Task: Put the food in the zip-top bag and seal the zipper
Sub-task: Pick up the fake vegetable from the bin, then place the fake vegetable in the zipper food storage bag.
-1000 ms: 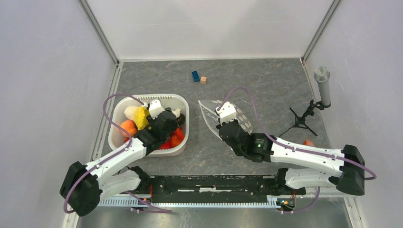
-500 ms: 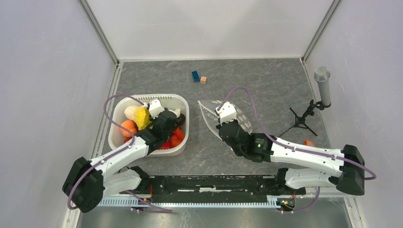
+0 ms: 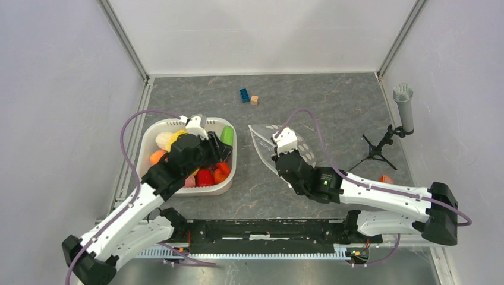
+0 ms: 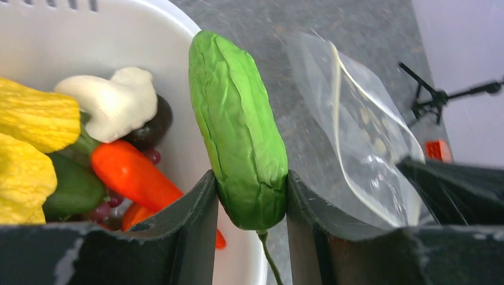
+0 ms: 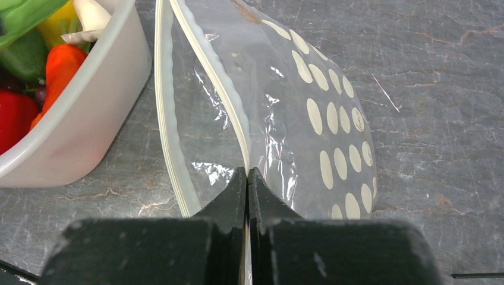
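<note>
My left gripper (image 3: 221, 141) is shut on a green crinkled toy vegetable (image 4: 238, 119) and holds it above the right rim of the white basket (image 3: 233, 167); it shows green in the top view (image 3: 227, 134). More food lies in the basket: a yellow crinkled piece (image 4: 35, 119), an orange carrot (image 4: 131, 172), a red pepper (image 3: 204, 177) and a peach (image 3: 157, 157). My right gripper (image 5: 246, 172) is shut on the upper zipper edge (image 5: 208, 77) of the dotted zip-top bag (image 5: 309, 119) and holds its mouth open toward the basket. The bag lies right of the basket (image 3: 264, 138).
A blue brick (image 3: 244, 95) and a wooden cube (image 3: 254, 100) lie at the back of the table. A microphone on a small tripod (image 3: 404, 107) stands at the right wall. A small orange object (image 3: 386, 178) lies near the right arm.
My left gripper has risen out of the basket with the green vegetable and swung right, toward the bag. The right gripper and the bag have hardly moved.
</note>
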Controlling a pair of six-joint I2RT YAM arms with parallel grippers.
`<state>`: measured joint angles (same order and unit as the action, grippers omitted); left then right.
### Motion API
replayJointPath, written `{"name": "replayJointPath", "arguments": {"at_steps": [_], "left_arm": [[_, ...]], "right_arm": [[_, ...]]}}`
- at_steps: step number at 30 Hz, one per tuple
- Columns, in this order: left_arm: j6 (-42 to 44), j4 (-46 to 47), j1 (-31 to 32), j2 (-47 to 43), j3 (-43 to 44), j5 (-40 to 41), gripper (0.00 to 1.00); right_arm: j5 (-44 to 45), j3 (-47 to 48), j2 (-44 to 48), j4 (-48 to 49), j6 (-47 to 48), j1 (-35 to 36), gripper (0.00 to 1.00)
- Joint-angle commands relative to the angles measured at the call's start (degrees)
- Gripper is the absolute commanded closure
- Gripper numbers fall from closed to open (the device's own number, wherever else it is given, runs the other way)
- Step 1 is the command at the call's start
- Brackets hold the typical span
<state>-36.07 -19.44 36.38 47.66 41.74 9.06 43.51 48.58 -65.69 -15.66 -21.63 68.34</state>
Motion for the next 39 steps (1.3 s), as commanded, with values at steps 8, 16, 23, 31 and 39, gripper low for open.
{"name": "replayJointPath", "arguments": {"at_steps": [8, 16, 23, 31, 39], "left_arm": [[14.76, -3.47, -0.08, -10.14, 0.43, -30.05, 0.87], [12.86, -0.43, 0.01, -3.13, 1.39, -44.02, 0.89], [7.48, 8.37, 0.54, 1.69, 1.32, -40.71, 0.89], [3.79, 12.62, 1.48, 9.80, 3.11, -35.68, 0.92], [4.38, 4.40, 2.47, 14.90, 7.47, -26.31, 0.91]], "right_arm": [[-3.39, -4.13, 4.83, 7.23, -1.35, -2.41, 1.00], [-5.70, -4.90, 4.97, 9.71, -1.30, -2.51, 1.00], [-8.04, -4.72, 4.52, 9.95, -0.59, -2.50, 1.00], [-12.89, -5.18, 5.70, 11.76, 0.90, -2.53, 1.00], [-15.66, -7.85, 9.52, 17.38, 2.87, -2.50, 1.00]]}}
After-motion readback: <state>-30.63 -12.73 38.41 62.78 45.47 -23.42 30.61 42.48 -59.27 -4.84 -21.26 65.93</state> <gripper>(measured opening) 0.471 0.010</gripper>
